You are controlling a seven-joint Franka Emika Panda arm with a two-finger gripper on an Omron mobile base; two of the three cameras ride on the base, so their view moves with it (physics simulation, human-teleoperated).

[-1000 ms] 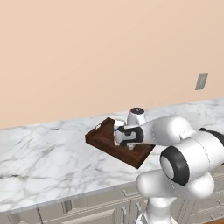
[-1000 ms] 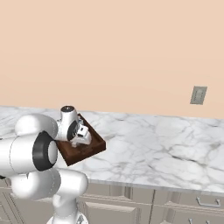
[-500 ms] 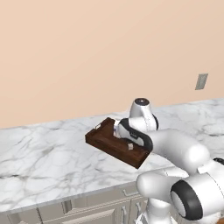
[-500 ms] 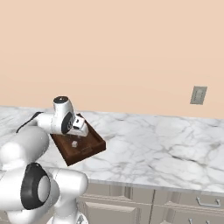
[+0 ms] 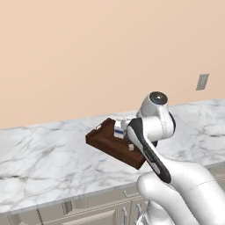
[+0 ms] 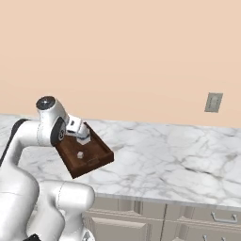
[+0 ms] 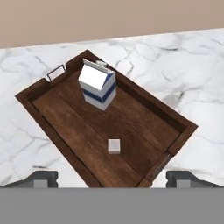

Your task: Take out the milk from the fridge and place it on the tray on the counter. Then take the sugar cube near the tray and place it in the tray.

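The dark brown tray (image 7: 40, 117) lies on the white marble counter (image 7: 188, 57). The milk (image 7: 97, 85) stands upright in the tray's far half, a white carton with a blue band. The sugar cube (image 7: 114, 146) rests on the tray floor nearer to me, apart from the carton. My gripper (image 7: 113, 177) hovers open above the tray's near end, nothing between its fingers. From the base, the tray (image 5: 107, 143) holds the milk (image 5: 118, 130) and the sugar cube (image 5: 130, 147); my gripper (image 6: 81, 135) hangs over the tray (image 6: 96, 159) and sugar cube (image 6: 80, 155). The fridge is out of view.
The counter (image 6: 164, 155) stretches wide to the right of the tray over beige cabinets (image 6: 197, 226). A plain peach wall with an outlet (image 6: 213, 102) backs it. My own arm (image 5: 151, 132) bends over the tray's right end.
The gripper went from shut to open, leaving the sugar cube on the tray floor. The hand has lifted away from the tray and the arm has folded back.
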